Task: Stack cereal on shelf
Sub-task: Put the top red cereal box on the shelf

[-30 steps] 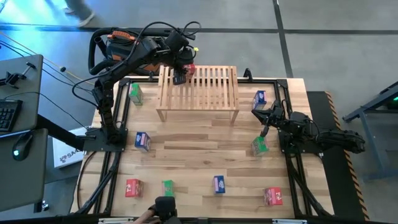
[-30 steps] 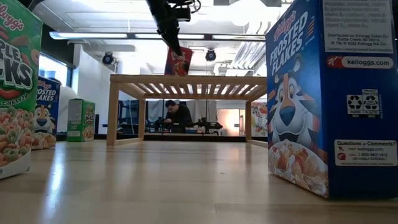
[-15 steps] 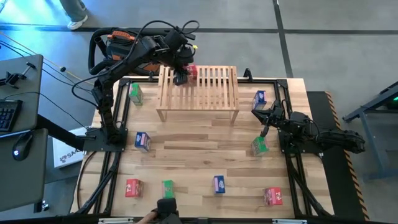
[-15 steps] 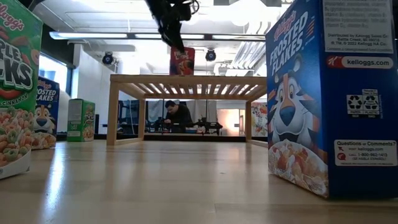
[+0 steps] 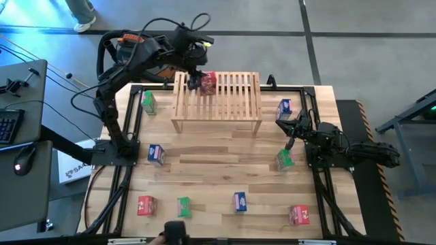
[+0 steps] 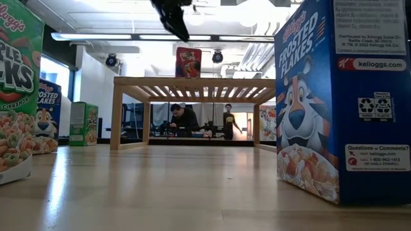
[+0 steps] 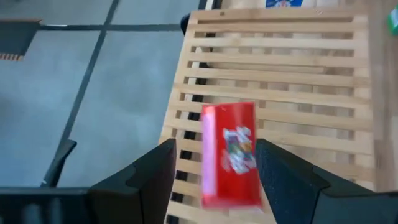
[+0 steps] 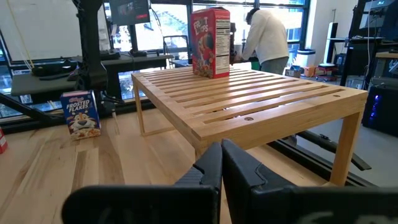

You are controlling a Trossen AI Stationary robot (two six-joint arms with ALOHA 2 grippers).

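A red cereal box (image 5: pixel 208 82) stands upright on the slatted top of the shelf (image 5: pixel 225 102), near the shelf's far left corner. The left gripper (image 5: pixel 194 78) hangs just above and beside it, fingers spread wide and clear of the cardboard, gripping nothing. The left wrist view shows this best: the red box (image 7: pixel 230 152) sits between the two dark fingers (image 7: pixel 152 177) with slats visible on either side. The low view shows the gripper (image 6: pixel 173 19) lifted above the box top (image 6: pixel 188 62), a gap the high view hides. The right wrist view shows the box's printed side panel (image 8: pixel 210 42).

The right gripper (image 5: pixel 290 141) waits right of the shelf, fingers pressed together and empty, beside a green box (image 5: pixel 284 160).

More boxes are scattered on the wooden table (image 5: pixel 218 177) around the shelf. Beyond the shelf, people (image 6: pixel 185 119) stand in the room.
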